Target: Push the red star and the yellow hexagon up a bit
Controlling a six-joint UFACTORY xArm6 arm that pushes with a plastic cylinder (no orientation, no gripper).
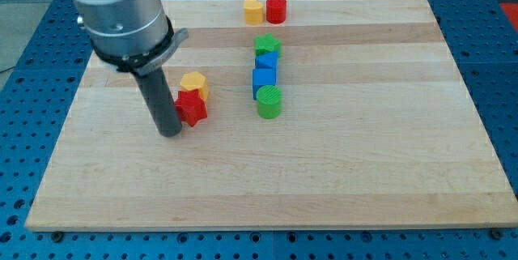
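Nearest the view's bottom it's just bare wooden board (pixel 267 187), and my tip (pixel 170 133) sits there touching the red star (pixel 192 108) from its 8 o'clock, holding nothing. The yellow hexagon (pixel 194 84) is pressed against the star's 12 o'clock, left of centre, with open wood beyond it up to the top edge.

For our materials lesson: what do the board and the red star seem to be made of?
Board: looks like pale wood, matt, with visible grain and joined planks. Red star: probably plastic, with uniform saturated colour and a smooth, slightly dull surface. My tip rests beside it.
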